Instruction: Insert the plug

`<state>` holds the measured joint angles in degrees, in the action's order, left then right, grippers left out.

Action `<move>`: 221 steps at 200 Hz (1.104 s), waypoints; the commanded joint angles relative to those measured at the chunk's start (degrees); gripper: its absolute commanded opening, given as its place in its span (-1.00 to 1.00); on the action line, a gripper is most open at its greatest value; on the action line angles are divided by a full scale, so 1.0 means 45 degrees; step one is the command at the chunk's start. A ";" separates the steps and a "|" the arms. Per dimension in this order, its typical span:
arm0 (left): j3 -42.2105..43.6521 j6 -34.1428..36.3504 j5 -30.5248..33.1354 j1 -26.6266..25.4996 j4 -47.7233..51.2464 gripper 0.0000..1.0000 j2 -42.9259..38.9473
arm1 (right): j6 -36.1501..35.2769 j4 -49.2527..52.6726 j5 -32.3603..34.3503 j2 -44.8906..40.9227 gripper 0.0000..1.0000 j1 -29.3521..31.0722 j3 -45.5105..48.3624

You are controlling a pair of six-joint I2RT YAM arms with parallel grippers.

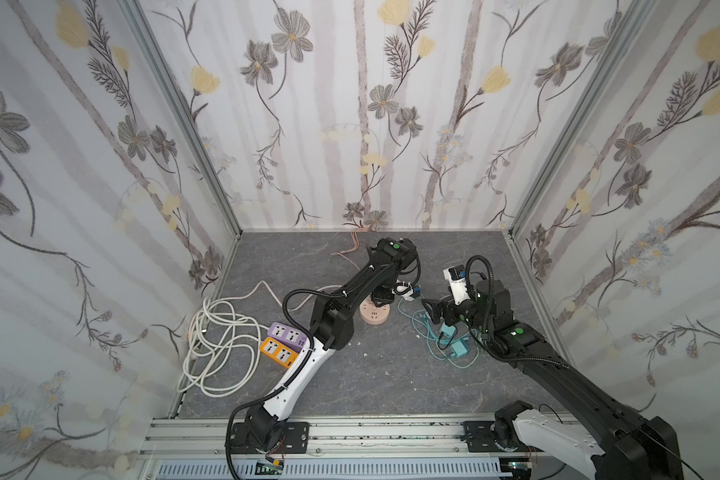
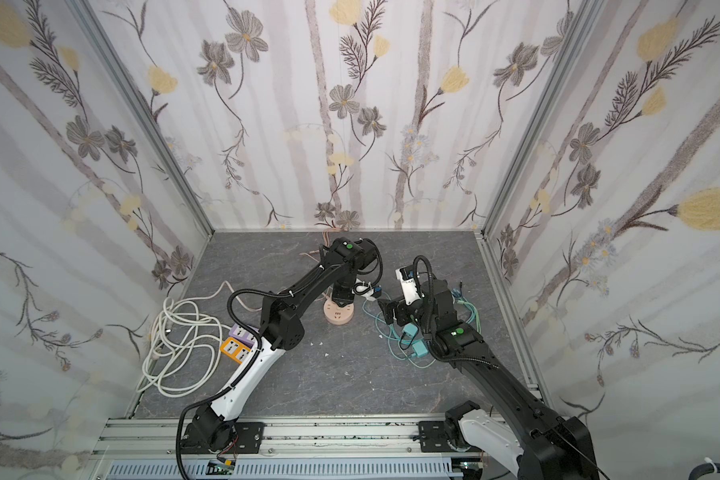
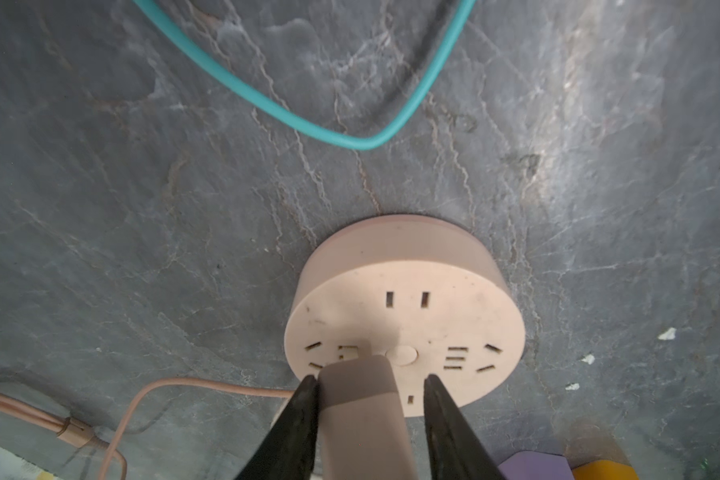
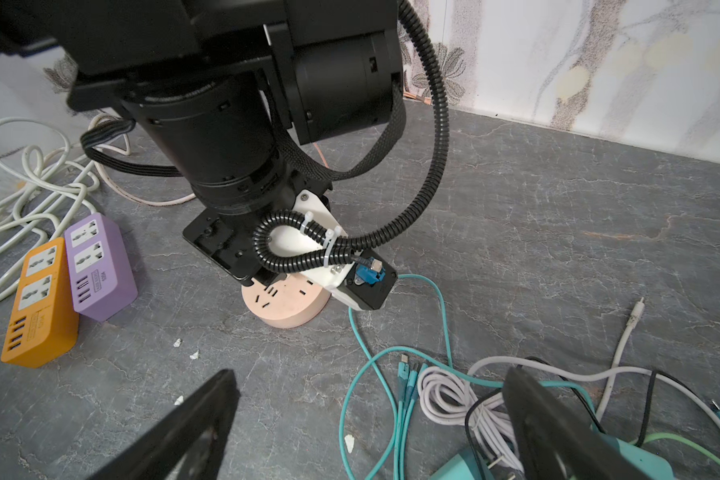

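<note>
Toward the near-left of your tabletop [image 1: 391, 374] lies the orange power strip [image 1: 278, 351], with the purple power strip [image 1: 289, 333] just behind it and a coil of white cord [image 1: 215, 345] along the left edge. On the right, your right gripper [image 4: 373, 374] hovers over tangled teal cables [image 4: 408, 386], jaws spread wide and empty. At the middle sits the round pink socket [image 3: 404, 307], and the plug [image 3: 362, 399] stands on its face at a slot. Your left gripper [image 3: 370, 379] brackets the plug. One finger [image 3: 304, 407] touches its side and the other stands just clear, so the jaws are parted, not pinching.
</note>
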<state>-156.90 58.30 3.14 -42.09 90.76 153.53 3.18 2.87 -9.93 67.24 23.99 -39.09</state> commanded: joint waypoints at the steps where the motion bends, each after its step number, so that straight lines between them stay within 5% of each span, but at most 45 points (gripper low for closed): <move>1: 0.0001 0.0246 -0.1209 0.0184 -0.0296 -0.17 -0.0033 | 0.0172 -0.0217 -0.0009 -0.0099 0.99 0.0019 0.0059; 221: 0.1195 -0.0233 -0.0836 0.0764 -0.0644 -0.14 -0.1187 | 0.0231 -0.0521 0.0137 -0.0314 0.99 0.0016 0.0269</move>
<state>-151.68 57.19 -0.05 -38.83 87.24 149.12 4.08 2.66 -9.87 66.00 23.99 -38.00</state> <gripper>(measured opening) 0.433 0.994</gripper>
